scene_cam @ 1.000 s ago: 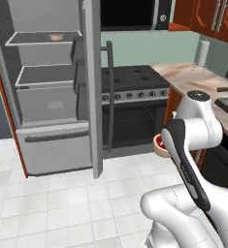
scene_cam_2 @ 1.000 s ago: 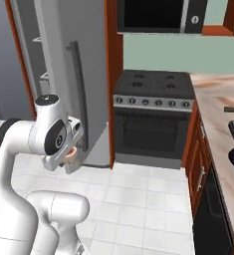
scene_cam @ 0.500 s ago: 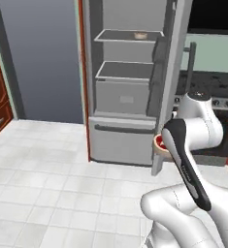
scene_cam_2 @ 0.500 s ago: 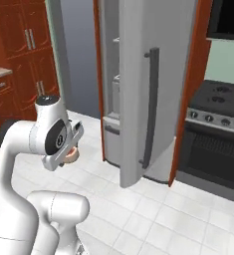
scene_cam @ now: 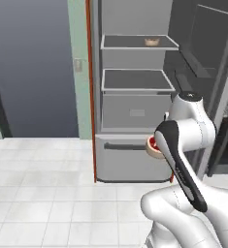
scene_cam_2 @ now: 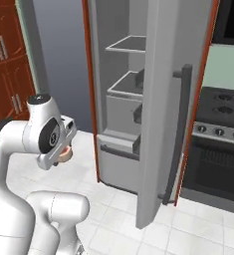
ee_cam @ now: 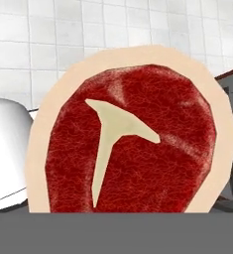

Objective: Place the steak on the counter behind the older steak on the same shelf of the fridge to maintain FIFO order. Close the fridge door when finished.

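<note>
Steak (ee_cam: 130, 144) fills our hand view, red with a pale rim, held in our gripper (scene_cam: 156, 147) low before the fridge (scene_cam: 135, 97). The base views show it clamped between our fingers. Beyond and above the gripper, the older steak (scene_cam: 151, 41) sits on the top shelf (scene_cam: 135, 47); the fridge door (scene_cam_2: 161, 109) stands open.

My white arm folded tight, elbow high, two-finger gripper (scene_cam: 155, 145) tucked low at chest height, clamping the small red raw steak (ee_cam: 130, 141)
</note>
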